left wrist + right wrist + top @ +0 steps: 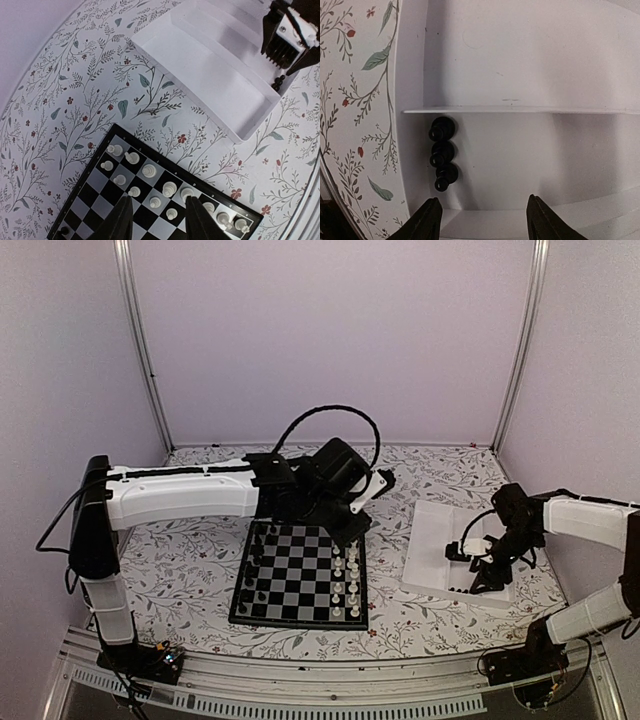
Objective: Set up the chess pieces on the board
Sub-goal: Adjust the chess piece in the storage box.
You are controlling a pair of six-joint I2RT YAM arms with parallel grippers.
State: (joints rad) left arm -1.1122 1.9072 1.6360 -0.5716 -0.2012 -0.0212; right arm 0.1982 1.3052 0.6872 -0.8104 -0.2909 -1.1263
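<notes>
Right wrist view shows me my right gripper (pixel 484 212) with fingers apart and empty, three black pieces (pixel 442 152) in the tray (pixel 520 75) just ahead and left of the gap, their row running away from it, far nearer than my left gripper (pixel 159 215), spread empty above the board (pixel 87 197).
</notes>
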